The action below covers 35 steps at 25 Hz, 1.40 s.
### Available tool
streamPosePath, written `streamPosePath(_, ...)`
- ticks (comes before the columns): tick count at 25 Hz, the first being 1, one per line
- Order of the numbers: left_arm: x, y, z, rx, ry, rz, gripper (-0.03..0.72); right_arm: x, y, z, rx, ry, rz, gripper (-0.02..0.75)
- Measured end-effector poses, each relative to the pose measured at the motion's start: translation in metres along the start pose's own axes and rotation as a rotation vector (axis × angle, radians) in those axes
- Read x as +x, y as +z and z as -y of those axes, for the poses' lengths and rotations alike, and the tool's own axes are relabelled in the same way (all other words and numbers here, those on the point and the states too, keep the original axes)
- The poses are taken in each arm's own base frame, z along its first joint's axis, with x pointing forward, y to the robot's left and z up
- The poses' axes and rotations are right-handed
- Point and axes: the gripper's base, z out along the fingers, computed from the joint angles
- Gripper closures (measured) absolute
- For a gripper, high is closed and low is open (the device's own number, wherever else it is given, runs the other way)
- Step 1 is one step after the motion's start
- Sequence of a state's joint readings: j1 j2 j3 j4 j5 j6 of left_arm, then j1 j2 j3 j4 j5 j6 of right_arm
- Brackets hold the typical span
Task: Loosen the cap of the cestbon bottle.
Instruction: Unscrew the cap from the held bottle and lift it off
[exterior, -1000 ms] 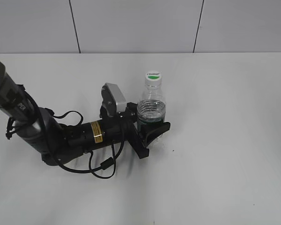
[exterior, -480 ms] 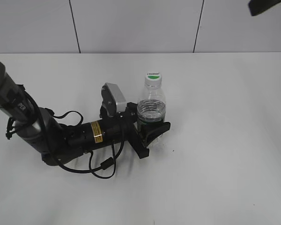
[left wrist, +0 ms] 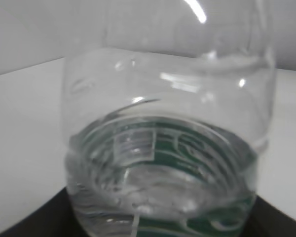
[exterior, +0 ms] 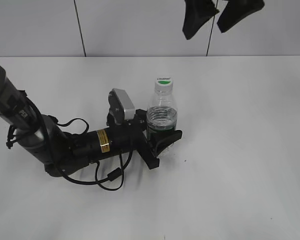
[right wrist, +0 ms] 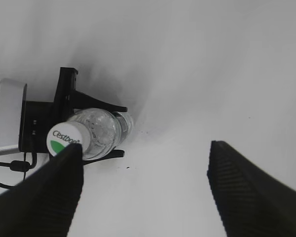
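The cestbon bottle stands upright on the white table, clear with a dark green label band. Its white cap with a green mark sits on top. My left gripper lies low on the table and is shut on the bottle's lower body. The left wrist view is filled by the bottle. My right gripper hangs open and empty high above, up and right of the cap. In the right wrist view the cap shows beside the gripper's left finger, with the open fingertips over bare table.
The left arm with its cables lies across the table's left side. A silver camera block sits on its wrist beside the bottle. A grey panelled wall stands behind the table.
My right gripper has come into the exterior view from the top right and moved left, toward above the bottle. The bottle and left arm have not moved.
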<state>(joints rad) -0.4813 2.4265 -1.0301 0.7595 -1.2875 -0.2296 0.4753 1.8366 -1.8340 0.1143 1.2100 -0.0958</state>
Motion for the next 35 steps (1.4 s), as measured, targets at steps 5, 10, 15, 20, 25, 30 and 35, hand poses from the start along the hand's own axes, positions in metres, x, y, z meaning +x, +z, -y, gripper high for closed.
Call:
streamPosePath(5, 0.000, 0.000, 0.000, -0.001, 0.000, 0.000, 0.287, -0.002, 0.028, -0.013, -0.033, 0.001, -0.061, 0.141)
streamPosePath(10, 0.000, 0.000, 0.000, -0.002, -0.001, 0.000, 0.287, -0.001, 0.054, -0.030, -0.059, -0.025, -0.118, 0.141)
streamPosePath(15, 0.000, 0.000, 0.000, -0.002, -0.001, 0.000, 0.287, -0.003, 0.074, -0.040, -0.075, -0.024, -0.152, 0.141)
streamPosePath(20, 0.000, 0.000, 0.000, -0.002, 0.000, 0.001, 0.287, -0.008, 0.081, -0.043, -0.079, -0.029, -0.150, 0.141)
streamPosePath(25, 0.000, 0.000, 0.000, -0.003, 0.000, 0.001, 0.287, -0.007, 0.093, -0.043, -0.079, -0.027, -0.175, 0.141)
streamPosePath(30, 0.000, 0.000, 0.000, -0.004, -0.001, 0.001, 0.287, -0.007, 0.093, -0.044, -0.080, -0.029, -0.176, 0.141)
streamPosePath(35, 0.000, 0.000, -0.001, -0.004, -0.001, 0.002, 0.287, -0.007, 0.093, -0.044, -0.080, -0.029, -0.176, 0.143)
